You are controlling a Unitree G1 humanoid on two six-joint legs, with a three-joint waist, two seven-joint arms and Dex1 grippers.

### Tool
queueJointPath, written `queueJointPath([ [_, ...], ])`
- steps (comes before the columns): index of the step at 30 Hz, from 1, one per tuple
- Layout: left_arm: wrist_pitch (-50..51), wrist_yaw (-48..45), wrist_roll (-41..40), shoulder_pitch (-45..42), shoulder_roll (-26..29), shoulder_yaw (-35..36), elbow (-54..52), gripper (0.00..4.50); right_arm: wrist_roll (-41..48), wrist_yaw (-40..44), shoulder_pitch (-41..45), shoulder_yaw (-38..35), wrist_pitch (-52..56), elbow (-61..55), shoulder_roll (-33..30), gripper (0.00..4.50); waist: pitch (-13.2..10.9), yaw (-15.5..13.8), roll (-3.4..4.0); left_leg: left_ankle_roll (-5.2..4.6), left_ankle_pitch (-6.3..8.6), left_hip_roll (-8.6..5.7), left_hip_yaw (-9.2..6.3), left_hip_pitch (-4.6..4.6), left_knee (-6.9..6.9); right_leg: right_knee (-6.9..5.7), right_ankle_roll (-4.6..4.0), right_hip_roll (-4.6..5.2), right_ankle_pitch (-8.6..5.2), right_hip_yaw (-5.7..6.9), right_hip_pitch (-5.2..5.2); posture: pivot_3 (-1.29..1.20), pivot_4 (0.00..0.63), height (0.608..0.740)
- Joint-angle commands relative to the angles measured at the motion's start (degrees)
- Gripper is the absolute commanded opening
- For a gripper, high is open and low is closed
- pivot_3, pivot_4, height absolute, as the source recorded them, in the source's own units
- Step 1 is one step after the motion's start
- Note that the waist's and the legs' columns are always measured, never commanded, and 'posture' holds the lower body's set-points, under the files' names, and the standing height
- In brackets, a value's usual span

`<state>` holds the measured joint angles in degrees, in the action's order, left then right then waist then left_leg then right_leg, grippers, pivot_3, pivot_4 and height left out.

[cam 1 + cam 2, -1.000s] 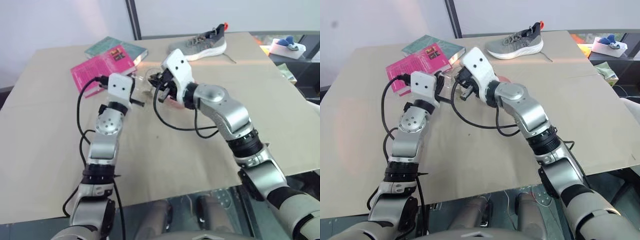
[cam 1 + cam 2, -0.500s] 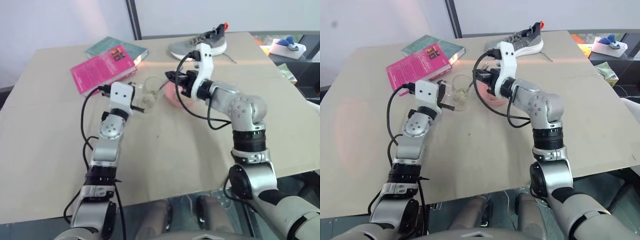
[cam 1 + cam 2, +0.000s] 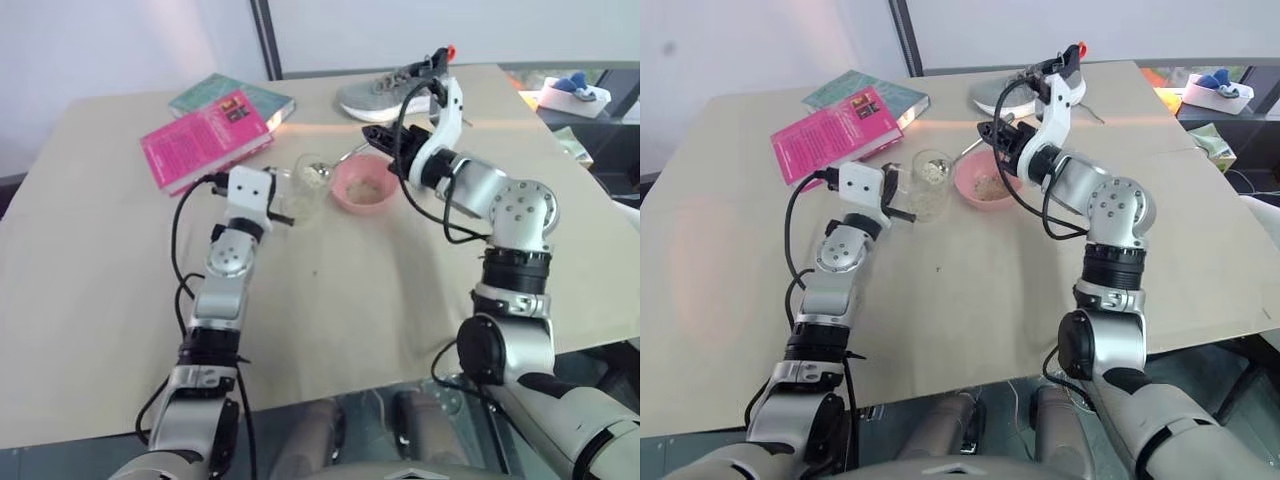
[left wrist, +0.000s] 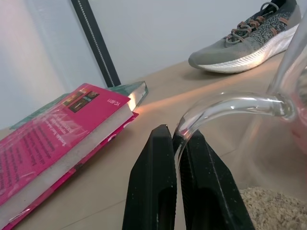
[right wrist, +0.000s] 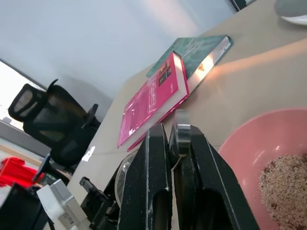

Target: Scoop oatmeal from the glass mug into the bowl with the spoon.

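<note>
While the left gripper (image 4: 173,143) kept its two fingers pinched on the glass mug's (image 3: 930,186) handle, holding the cup upright on the table (image 3: 970,290) just beside the bowl (image 3: 983,182), the right gripper (image 3: 992,133) had swung away from the mug to a spot over the bowl's far rim. Its fingers were pressed together on the spoon (image 5: 181,139), whose thin handle showed between them in the right wrist view.

A second before, that arm had been bent low across the table with its hand crowded against the mug, hiding both vessels. Half a second before, it was partway over, above the bowl. In the last frames the arm stood raised and turned, and a small heap of oatmeal (image 5: 285,186) lay in the bowl, with more left in the mug. The latest scoop was still on the spoon at the mug's mouth, not yet tipped out. The mug had also settled a little lower. The pink book (image 3: 205,133) and the shoe (image 3: 392,90) had not moved.
</note>
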<state>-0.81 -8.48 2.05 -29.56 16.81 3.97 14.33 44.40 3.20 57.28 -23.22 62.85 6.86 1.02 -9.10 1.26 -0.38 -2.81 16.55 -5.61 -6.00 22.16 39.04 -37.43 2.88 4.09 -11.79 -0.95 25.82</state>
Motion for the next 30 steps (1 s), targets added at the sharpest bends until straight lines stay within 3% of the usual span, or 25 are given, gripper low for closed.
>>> queueJointPath([
  [1,-2.3,1.0,0.2,-2.3,0.4,0.8,-0.1,0.02,2.1,-2.3,2.4,-2.6,0.0,-0.2,-1.9,0.0,0.0,0.0,0.0,0.0,0.0,0.0,0.0,0.0,0.0,0.0,0.0,0.0,0.0,0.0,0.0,0.0,0.15,0.74],
  [20,3.9,1.9,2.6,-3.2,1.6,0.3,1.0,0.02,8.5,-8.3,4.9,-8.6,-2.6,7.0,-7.5,0.0,0.0,0.9,0.01,0.0,0.0,0.01,0.1,-0.05,0.07,-0.22,0.0,0.01,0.0,-0.14,0.0,0.0,0.15,0.74],
  [30,6.7,2.4,0.8,-0.7,2.6,2.8,-5.1,0.02,-15.9,13.3,-1.1,20.5,-25.3,3.0,-12.7,0.0,0.0,1.3,0.01,-0.01,0.0,0.07,0.27,-0.15,0.05,-0.31,0.0,-0.04,0.0,-0.29,0.02,0.0,0.15,0.74],
])
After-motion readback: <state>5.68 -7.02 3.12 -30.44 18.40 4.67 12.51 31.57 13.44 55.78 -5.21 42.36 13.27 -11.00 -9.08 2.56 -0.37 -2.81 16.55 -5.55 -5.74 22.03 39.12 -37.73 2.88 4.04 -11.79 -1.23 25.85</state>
